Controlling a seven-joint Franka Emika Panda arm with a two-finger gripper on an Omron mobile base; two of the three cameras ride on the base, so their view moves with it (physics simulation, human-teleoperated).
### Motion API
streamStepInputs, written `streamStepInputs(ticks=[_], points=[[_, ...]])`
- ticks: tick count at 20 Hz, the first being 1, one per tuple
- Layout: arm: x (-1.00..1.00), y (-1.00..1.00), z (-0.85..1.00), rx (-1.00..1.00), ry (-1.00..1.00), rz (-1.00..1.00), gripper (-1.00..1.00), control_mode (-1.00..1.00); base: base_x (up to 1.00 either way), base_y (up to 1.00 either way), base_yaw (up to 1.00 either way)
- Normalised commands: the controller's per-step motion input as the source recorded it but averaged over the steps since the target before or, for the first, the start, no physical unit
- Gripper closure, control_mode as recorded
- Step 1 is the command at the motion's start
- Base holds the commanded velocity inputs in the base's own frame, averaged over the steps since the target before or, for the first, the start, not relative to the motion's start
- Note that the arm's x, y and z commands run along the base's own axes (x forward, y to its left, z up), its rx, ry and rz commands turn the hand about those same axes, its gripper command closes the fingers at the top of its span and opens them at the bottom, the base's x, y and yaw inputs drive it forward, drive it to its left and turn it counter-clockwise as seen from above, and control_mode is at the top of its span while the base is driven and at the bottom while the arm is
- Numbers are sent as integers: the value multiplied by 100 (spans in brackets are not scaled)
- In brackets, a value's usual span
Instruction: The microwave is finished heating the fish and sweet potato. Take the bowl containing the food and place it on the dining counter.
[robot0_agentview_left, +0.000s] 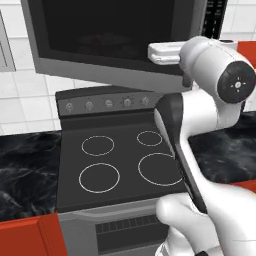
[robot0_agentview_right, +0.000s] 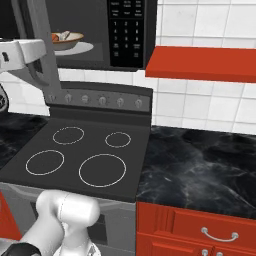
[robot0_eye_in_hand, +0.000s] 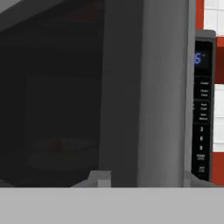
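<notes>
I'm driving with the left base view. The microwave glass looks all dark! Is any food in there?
Observer: Yes. The right base view shows a shallow tan-brown bowl sitting on the white round turntable inside the grey-steel microwave.
Operator: What's in the bowl?
Observer: An orange-red chunk of sweet potato, with a whitish-grey piece of fish beside it.
Operator: Is the door in the way?
Observer: From the right, the dark glass door stands ajar, so there's an open gap through to the bowl.
</notes>
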Motion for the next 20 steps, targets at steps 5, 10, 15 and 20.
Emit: streamStepInputs(ticks=[5,10,15,20], points=[[-100,100,9,0,0,-6,-100,-100,0,0,0],[-100,52,-34,-2,7,4,-100,-100,0,0,0],[-100,19,-77,-2,15,1,-100,-100,0,0,0],[-89,-37,-30,0,11,3,-100,-100,0,0,0]])
